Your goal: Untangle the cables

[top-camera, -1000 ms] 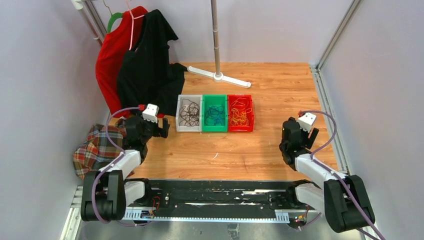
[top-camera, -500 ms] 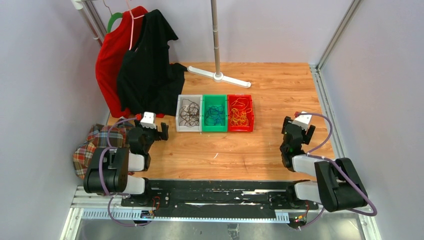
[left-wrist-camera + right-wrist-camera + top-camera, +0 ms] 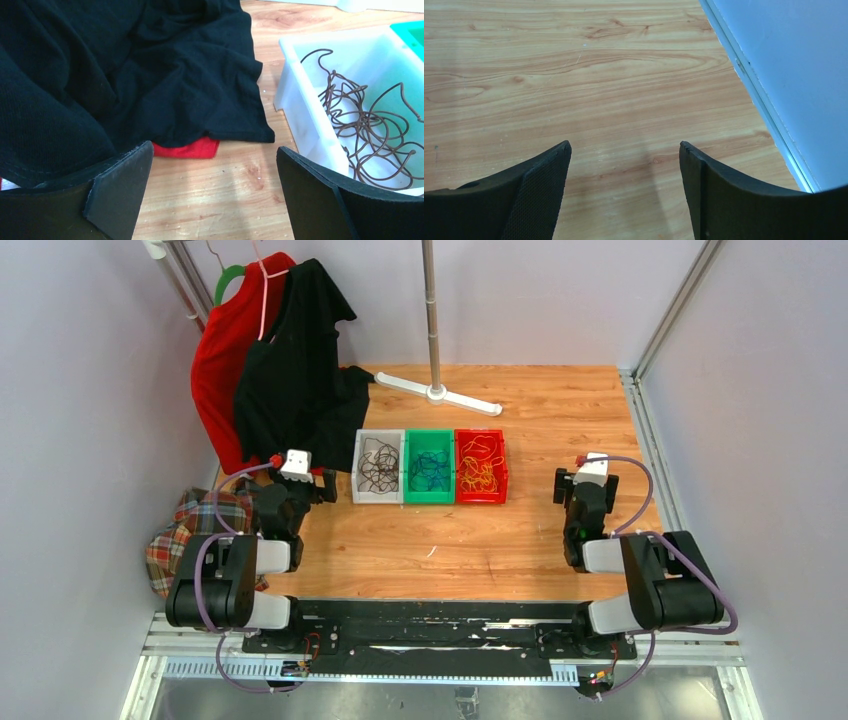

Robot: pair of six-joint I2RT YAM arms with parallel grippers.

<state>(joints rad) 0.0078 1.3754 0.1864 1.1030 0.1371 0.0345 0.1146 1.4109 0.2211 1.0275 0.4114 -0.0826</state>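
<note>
Three bins stand side by side mid-table. The white bin (image 3: 378, 467) holds dark brown-black cables (image 3: 379, 464), the green bin (image 3: 430, 468) holds blue cables (image 3: 430, 473), the red bin (image 3: 481, 467) holds yellow-orange cables (image 3: 478, 470). My left gripper (image 3: 322, 485) is open and empty, low over the wood just left of the white bin (image 3: 305, 90); the dark cables (image 3: 370, 120) show in its view. My right gripper (image 3: 564, 483) is open and empty, folded back near the table's right side, over bare wood (image 3: 624, 150).
A black shirt (image 3: 295, 370) and a red shirt (image 3: 225, 350) hang at the back left; the black one drapes onto the table (image 3: 125, 75) beside my left gripper. A plaid cloth (image 3: 190, 535) lies at the left edge. A pole stand (image 3: 435, 392) is at the back. The right wall rail (image 3: 764, 105) is close.
Both arms have moved a little. The left gripper has moved slightly toward the back; the right gripper has shifted left and back. The bins and cables have not moved.
</note>
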